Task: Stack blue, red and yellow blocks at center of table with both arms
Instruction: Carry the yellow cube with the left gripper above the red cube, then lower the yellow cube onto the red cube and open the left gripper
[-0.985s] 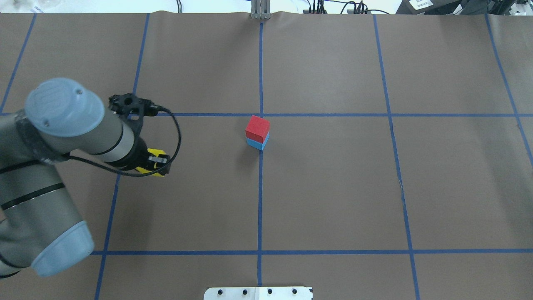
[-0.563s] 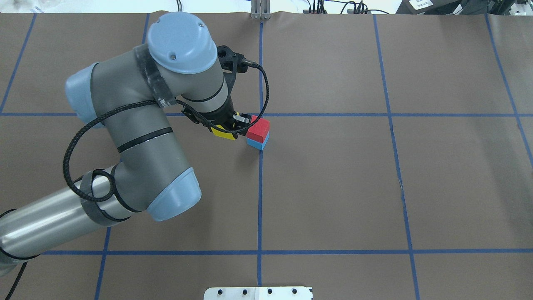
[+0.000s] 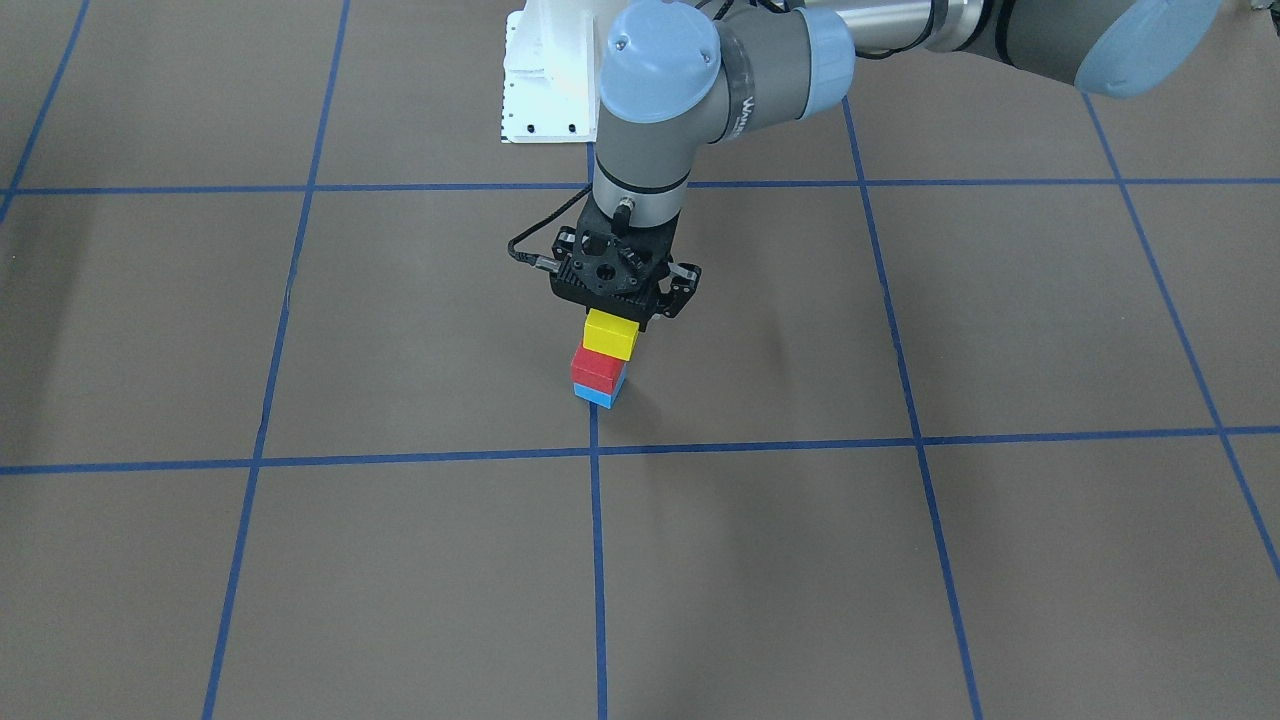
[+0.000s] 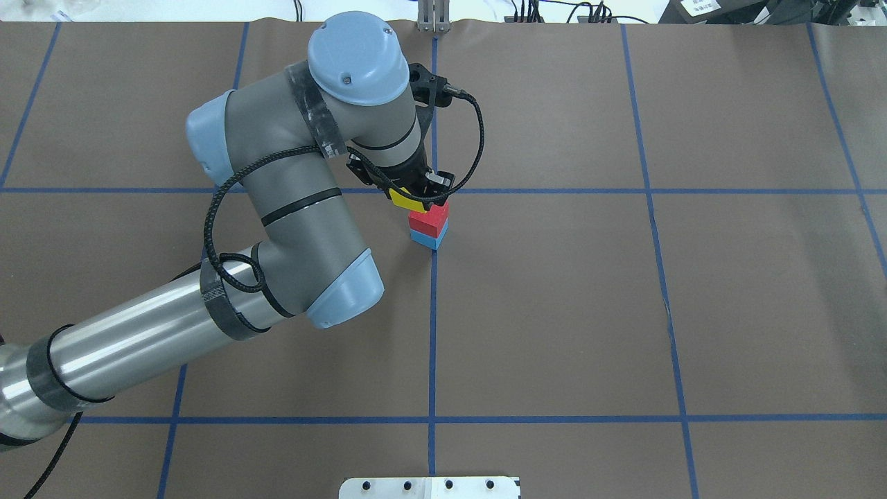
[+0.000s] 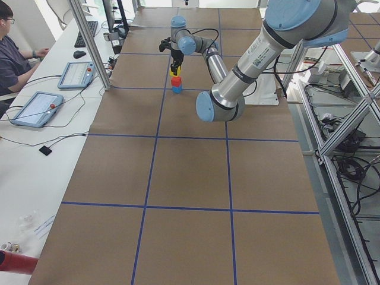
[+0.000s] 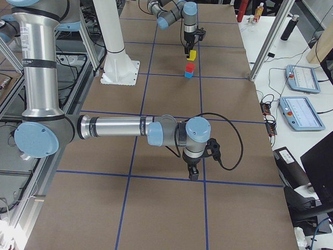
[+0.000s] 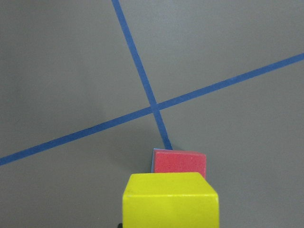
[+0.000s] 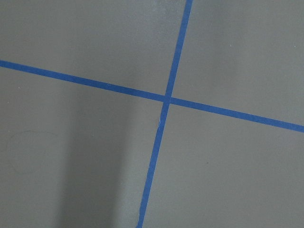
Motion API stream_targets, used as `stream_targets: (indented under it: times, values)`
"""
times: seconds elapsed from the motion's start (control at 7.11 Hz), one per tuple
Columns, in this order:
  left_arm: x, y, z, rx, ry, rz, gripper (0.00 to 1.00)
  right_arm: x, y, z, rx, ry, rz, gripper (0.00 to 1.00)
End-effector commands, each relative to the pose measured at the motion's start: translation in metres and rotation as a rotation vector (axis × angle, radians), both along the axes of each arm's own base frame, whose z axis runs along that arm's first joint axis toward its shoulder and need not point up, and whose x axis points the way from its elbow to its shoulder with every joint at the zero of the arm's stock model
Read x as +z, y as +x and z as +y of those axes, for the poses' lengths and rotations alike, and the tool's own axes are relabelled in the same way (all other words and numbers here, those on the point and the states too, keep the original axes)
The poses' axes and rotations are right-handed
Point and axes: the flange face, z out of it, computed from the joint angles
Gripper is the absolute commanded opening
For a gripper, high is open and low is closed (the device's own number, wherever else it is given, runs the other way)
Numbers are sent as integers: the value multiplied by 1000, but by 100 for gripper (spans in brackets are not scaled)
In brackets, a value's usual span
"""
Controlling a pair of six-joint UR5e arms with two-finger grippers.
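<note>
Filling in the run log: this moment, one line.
left tool: shut on yellow block | yellow block: over red block | red block: on blue block | right tool: unclear

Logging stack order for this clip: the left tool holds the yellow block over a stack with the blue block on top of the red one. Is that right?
Not quite: the order is reversed. The red block sits on top of the blue block, as the exterior front-facing view shows. The rest stands: the left tool holds the yellow block over that stack.

A robotics lab: tape-gridded table (image 4: pixel 554 312), teach pendants (image 5: pixel 35 108) on a side bench (image 5: pixel 53 172), aluminium framing (image 5: pixel 90 44), seated operator (image 5: pixel 12 41).
</note>
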Motion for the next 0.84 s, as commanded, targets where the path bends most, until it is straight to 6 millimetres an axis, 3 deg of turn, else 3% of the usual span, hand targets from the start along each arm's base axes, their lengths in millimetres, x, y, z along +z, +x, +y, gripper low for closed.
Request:
stream_targets:
  times: [0.0,0.7]
  values:
    - [-2,12,-7,4,-4,-12,0,0,0,0,0,-1,0,100]
    - [13,32,-1,26,-23,-41,0,1,0,0,0,-2,0,100]
